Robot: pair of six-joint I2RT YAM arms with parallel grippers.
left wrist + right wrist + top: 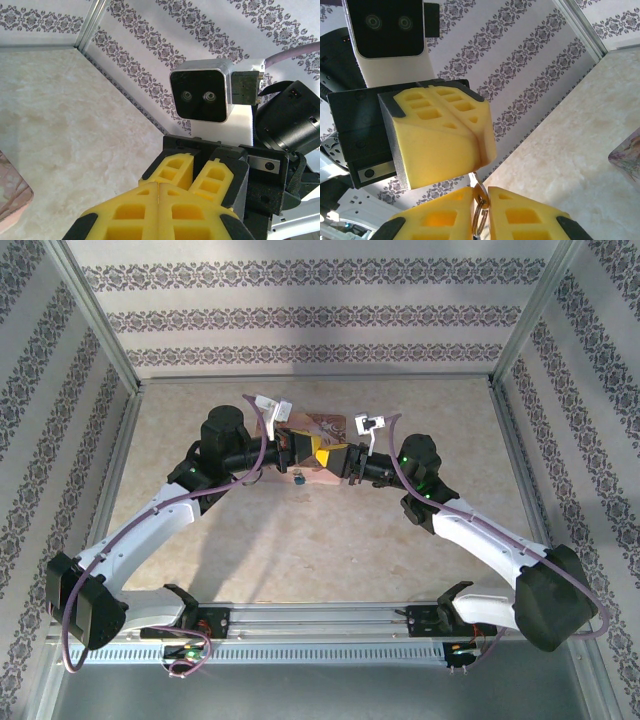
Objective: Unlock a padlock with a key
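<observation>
On the beige tabletop [300,550], the padlock [298,478] hung on the front of the pink box [325,425]. The left hand [159,186] was closed tight; the right hand [480,199] narrowly gripped a key ring [479,215].

Two arms are seen, the left arm [150,525] and the right arm [480,540]. Each is made of long white tubes joined by big round black joints [85,605]. A thin purple cable [295,52] is strung along each arm. Small green lights [405,462] are lit near the wrists. The left gripper [158,187] and the right gripper [480,200] are fitted with chunky yellow fingers [440,140], cut with square holes and edged in black. A boxy wrist camera [202,95] with a black face and two round lenses is mounted above each gripper. A small silver screw [270,165] is set in a grey plate.
</observation>
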